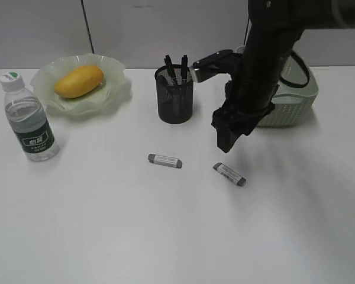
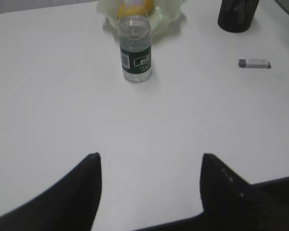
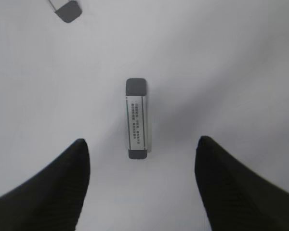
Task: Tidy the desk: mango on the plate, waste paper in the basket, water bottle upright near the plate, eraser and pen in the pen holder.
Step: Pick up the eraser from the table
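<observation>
1. Right gripper point(image 3: 140, 187) hovered with its fingers spread, empty, over one eraser point(image 3: 136, 119) on the tabletop point(image 1: 106, 236).
2. Left gripper point(image 2: 149, 185) stood spread too, empty.
3. Mango point(image 1: 78, 81) sat on the plate point(image 1: 115, 89).

My right arm point(image 1: 266, 53) reaches down from the upper right, wrist bent, right gripper point(image 1: 226, 141) pointing at the surface point(image 1: 165, 225) and hovering just above it. Its jaws stand wide apart, holding nothing. My left gripper point(image 2: 149, 163) sits high over the surface, jaws likewise spread and empty.
</observation>
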